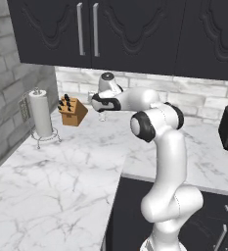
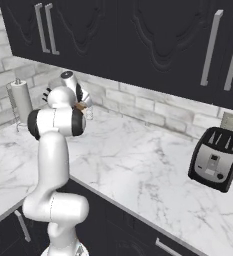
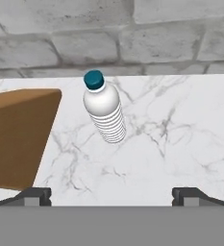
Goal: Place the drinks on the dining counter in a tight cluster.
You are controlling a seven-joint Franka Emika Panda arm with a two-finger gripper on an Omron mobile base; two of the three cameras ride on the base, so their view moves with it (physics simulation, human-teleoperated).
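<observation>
One of the drinks, a clear ribbed plastic water bottle (image 3: 105, 111) with a teal cap, stands upright on the white marble worktop (image 3: 171, 144) close to the grey brick wall. My gripper (image 3: 112, 197) is open wide. Its two dark fingertips (image 3: 34, 196) sit short of the bottle, apart from it, with nothing between them. The bottle lies ahead of the gap, slightly left of its middle. In the left base view my arm (image 1: 135, 100) reaches toward the back wall beside the knife block. The dining counter is out of view.
A wooden knife block (image 1: 72, 111) stands just left of the bottle, shown as a brown slab (image 3: 17, 137) in the hand view. A paper-towel roll (image 1: 40, 113) stands further left. A black toaster (image 2: 215, 157) sits far right. Dark upper cabinets (image 1: 135, 29) hang overhead.
</observation>
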